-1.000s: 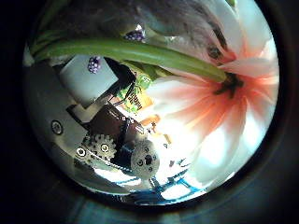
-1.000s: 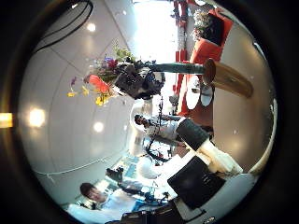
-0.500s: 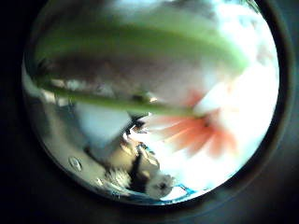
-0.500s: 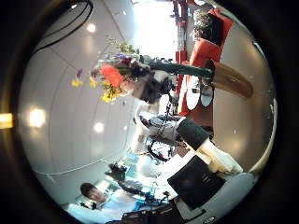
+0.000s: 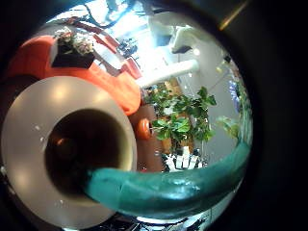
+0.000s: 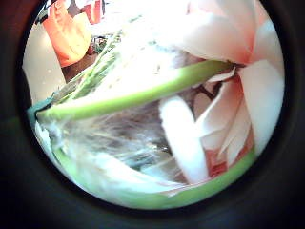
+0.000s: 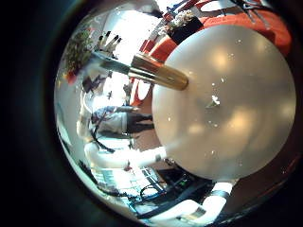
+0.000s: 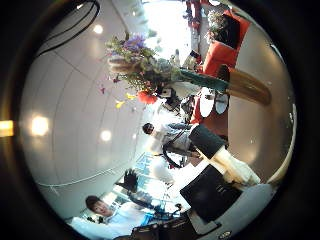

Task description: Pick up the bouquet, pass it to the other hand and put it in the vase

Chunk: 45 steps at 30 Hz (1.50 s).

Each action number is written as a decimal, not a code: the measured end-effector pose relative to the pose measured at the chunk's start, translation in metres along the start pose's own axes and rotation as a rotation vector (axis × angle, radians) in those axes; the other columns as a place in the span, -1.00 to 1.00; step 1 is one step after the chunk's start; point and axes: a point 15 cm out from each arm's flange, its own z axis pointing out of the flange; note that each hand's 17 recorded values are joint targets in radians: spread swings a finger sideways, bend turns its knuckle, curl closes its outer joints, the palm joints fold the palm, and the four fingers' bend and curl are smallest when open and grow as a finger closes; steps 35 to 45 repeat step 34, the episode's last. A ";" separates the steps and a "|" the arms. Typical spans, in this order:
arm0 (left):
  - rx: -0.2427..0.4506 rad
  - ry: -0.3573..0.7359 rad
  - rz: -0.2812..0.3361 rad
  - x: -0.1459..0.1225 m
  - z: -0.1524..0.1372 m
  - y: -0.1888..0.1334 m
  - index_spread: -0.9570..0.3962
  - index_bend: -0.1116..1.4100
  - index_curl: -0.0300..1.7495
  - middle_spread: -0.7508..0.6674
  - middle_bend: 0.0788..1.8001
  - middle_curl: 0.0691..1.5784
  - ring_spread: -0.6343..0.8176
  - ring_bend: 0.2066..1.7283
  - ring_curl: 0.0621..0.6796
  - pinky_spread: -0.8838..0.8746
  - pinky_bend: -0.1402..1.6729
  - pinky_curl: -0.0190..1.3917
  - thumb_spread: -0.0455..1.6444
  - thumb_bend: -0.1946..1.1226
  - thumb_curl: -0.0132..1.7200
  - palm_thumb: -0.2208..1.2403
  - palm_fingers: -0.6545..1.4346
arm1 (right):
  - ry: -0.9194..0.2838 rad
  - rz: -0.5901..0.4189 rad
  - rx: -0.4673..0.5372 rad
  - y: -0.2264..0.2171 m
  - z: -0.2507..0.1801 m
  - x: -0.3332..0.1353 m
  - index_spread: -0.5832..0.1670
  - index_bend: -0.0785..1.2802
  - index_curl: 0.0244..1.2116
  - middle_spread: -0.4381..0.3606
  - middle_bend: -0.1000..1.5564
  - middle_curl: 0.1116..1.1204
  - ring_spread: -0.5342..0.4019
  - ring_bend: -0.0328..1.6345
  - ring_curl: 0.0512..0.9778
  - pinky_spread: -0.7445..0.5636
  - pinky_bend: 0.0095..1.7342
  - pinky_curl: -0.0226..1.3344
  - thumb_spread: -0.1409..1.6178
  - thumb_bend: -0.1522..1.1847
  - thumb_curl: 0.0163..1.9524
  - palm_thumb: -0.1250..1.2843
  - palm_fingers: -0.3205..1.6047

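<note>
One bouquet (image 6: 191, 105) fills my left palm view, stems (image 5: 164, 188) slanting at the vase (image 5: 72, 144) mouth; finger state I cannot tell.

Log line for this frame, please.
bouquet: fills left thumb-side palm view | stem: across vase mouth, insertion unclear | hands' fingers: partly visible

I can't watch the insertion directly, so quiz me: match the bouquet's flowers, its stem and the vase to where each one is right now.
Things:
1. flowers
2. stem
3. vase

Places:
A. stands on the round table
B. close against the left hand, filling its thumb side palm view
C. reaches to the vase's mouth

Pairs: 1-B, 2-C, 3-A
</note>
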 end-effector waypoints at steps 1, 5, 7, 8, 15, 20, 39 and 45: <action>-0.002 -0.031 -0.002 -0.005 -0.004 -0.002 0.71 -0.72 -0.29 0.86 -0.89 -0.62 0.73 -0.52 -0.64 0.67 -0.66 -0.34 0.09 -0.77 -0.53 -0.60 -0.55 | 0.000 0.001 0.001 0.000 0.000 0.001 -0.17 -0.64 -0.56 0.26 -0.61 -0.53 0.53 -0.31 -0.62 0.80 -0.30 -0.57 0.27 -0.81 -0.46 0.25 -0.50; -0.012 -0.106 -0.028 -0.020 -0.011 -0.006 0.76 -0.67 -0.39 0.89 -0.90 -0.66 0.77 -0.58 -0.68 0.69 -0.66 -0.42 0.07 -0.76 -0.56 -0.61 -0.52 | -0.008 0.007 -0.005 -0.001 0.000 0.005 -0.16 -0.63 -0.55 0.24 -0.61 -0.53 0.51 -0.32 -0.62 0.80 -0.32 -0.58 0.27 -0.81 -0.46 0.25 -0.48; -0.027 -0.129 -0.043 -0.025 -0.012 -0.004 0.77 -0.65 -0.42 0.90 -0.91 -0.69 0.79 -0.60 -0.69 0.69 -0.66 -0.45 0.06 -0.76 -0.56 -0.61 -0.50 | -0.009 0.007 -0.006 -0.001 0.001 0.006 -0.15 -0.63 -0.54 0.23 -0.62 -0.53 0.51 -0.32 -0.62 0.80 -0.33 -0.58 0.27 -0.81 -0.46 0.25 -0.47; -0.038 -0.146 -0.055 -0.028 -0.013 -0.001 0.77 -0.62 -0.43 0.90 -0.91 -0.70 0.79 -0.62 -0.70 0.69 -0.67 -0.46 0.06 -0.76 -0.57 -0.61 -0.49 | -0.009 0.007 -0.007 -0.001 0.001 0.007 -0.15 -0.63 -0.54 0.23 -0.62 -0.53 0.50 -0.33 -0.62 0.81 -0.33 -0.59 0.27 -0.81 -0.46 0.25 -0.47; -0.115 -0.378 -0.160 -0.058 -0.022 0.010 0.81 -0.51 -0.44 0.90 -0.92 -0.77 0.83 -0.71 -0.74 0.70 -0.68 -0.56 0.06 -0.76 -0.58 -0.61 -0.45 | -0.009 -0.009 -0.018 0.001 0.002 0.013 -0.15 -0.63 -0.52 0.20 -0.63 -0.53 0.49 -0.34 -0.63 0.81 -0.35 -0.60 0.27 -0.81 -0.46 0.26 -0.43; -0.127 -0.553 -0.230 -0.071 -0.040 0.019 0.79 -0.44 -0.44 0.91 -0.92 -0.81 0.85 -0.74 -0.74 0.70 -0.67 -0.61 0.05 -0.76 -0.59 -0.62 -0.44 | -0.056 -0.003 -0.057 0.013 0.009 0.023 -0.17 -0.63 -0.51 0.18 -0.63 -0.53 0.47 -0.35 -0.63 0.81 -0.36 -0.61 0.26 -0.81 -0.46 0.26 -0.41; -0.203 -0.803 -0.429 -0.077 -0.086 0.081 0.74 -0.35 -0.46 0.91 -0.90 -0.85 0.86 -0.77 -0.67 0.69 -0.66 -0.67 0.05 -0.76 -0.60 -0.60 -0.42 | -0.004 -0.014 -0.127 0.029 0.000 0.056 -0.17 -0.64 -0.51 0.12 -0.63 -0.52 0.44 -0.38 -0.64 0.82 -0.36 -0.62 0.26 -0.81 -0.45 0.27 -0.38; -0.203 -0.803 -0.429 -0.077 -0.086 0.081 0.74 -0.35 -0.46 0.91 -0.90 -0.85 0.86 -0.77 -0.67 0.69 -0.66 -0.67 0.05 -0.76 -0.60 -0.60 -0.42 | -0.004 -0.014 -0.127 0.029 0.000 0.056 -0.17 -0.64 -0.51 0.12 -0.63 -0.52 0.44 -0.38 -0.64 0.82 -0.36 -0.62 0.26 -0.81 -0.45 0.27 -0.38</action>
